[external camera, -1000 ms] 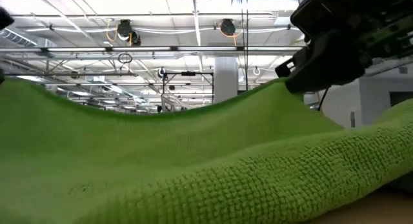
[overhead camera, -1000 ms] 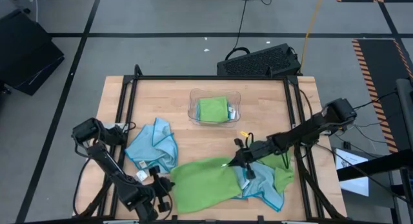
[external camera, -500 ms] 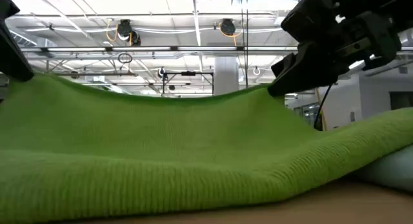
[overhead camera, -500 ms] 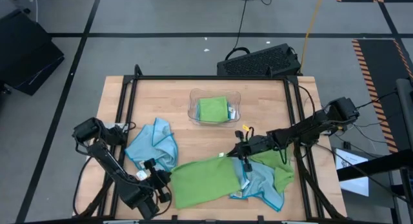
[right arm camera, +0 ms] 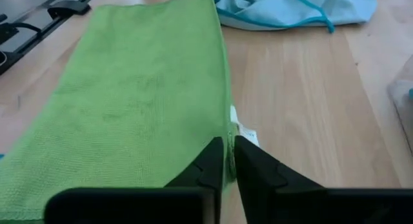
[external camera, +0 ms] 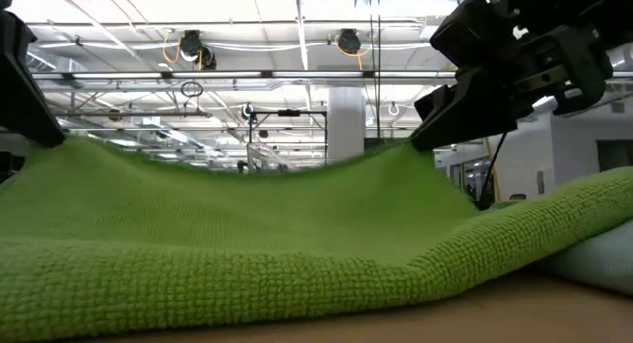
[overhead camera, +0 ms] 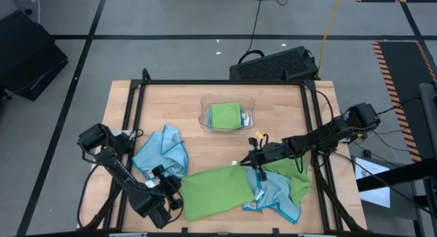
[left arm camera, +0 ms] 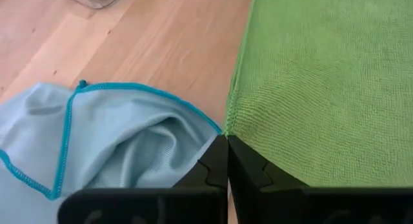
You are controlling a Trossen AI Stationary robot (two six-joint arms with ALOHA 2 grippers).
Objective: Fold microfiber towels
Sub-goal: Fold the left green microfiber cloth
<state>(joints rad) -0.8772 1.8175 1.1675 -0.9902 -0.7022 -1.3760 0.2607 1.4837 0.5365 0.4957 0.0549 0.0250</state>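
A lime green towel (overhead camera: 217, 191) lies spread near the table's front edge, its far edge raised between my two grippers. My left gripper (left arm camera: 226, 141) is shut on its left far corner. My right gripper (right arm camera: 227, 150) stands at its right far corner, the fingers close together with the edge between them. In the low view the raised edge (external camera: 297, 165) sags between the left gripper (external camera: 30, 116) and the right gripper (external camera: 440, 126). A small white tag (right arm camera: 242, 130) shows at the right corner. My left gripper pinches the green towel's left far corner (left arm camera: 233, 130) between its two fingers, slanting down from the table's left near side. The corner is raised and the towel slopes down from it onto the table. My right gripper has the towel's far edge at the right corner (right arm camera: 224, 130) between its two fingers, next to the white tag. It slants down from the table's right. That corner is raised off the table.
A crumpled light blue towel (overhead camera: 164, 154) lies just beyond my left gripper. Another light blue towel (overhead camera: 273, 194) lies on green cloth (overhead camera: 292, 181) at the front right. A clear tray (overhead camera: 203, 121) holding a folded green towel (overhead camera: 225, 116) stands mid-table, toward the far side.
Both grippers have carried the green towel's far edge a little toward the table's far edge. The towel, rumpled before, now lies as a flatter sheet, and its raised edge still sags in the middle.
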